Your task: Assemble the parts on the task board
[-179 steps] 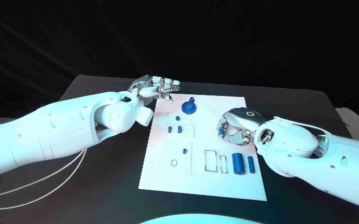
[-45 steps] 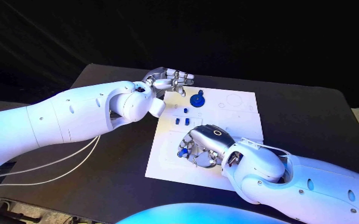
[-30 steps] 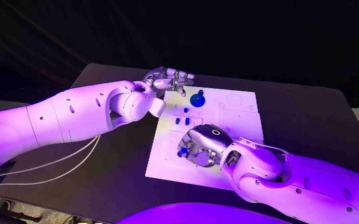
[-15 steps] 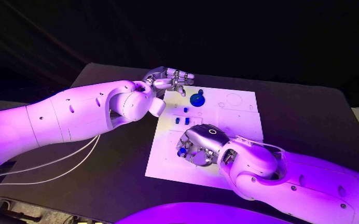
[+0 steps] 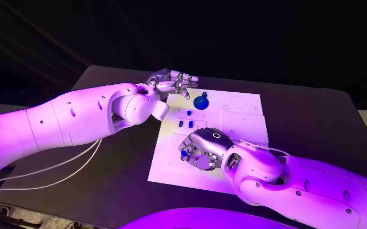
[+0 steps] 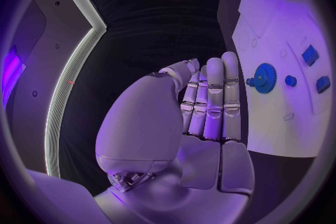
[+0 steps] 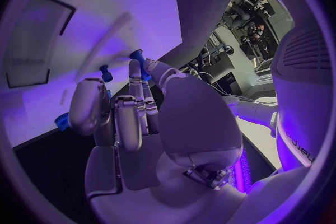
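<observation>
Silver fingers of the right hand [image 5: 201, 149] are curling down over the near part of the task board [image 5: 245, 125], holding a small blue part [image 5: 184, 155] above its left edge; in the right wrist view the fingertips [image 7: 135, 64] are pinching that blue piece [image 7: 136, 55] above the white plate [image 7: 105, 5], with another blue peg [image 7: 106, 73] just beside them; beyond the hand, two small blue blocks [image 5: 182, 124] are lying on the board, and farther still a blue gear [image 5: 201, 102] is sitting near the far edge; the left hand [image 5: 173, 84] is hovering at the board's far left corner, holding nothing, its fingers [image 6: 213, 95] lying straight and side by side, apart from the gear [image 6: 264, 77].
</observation>
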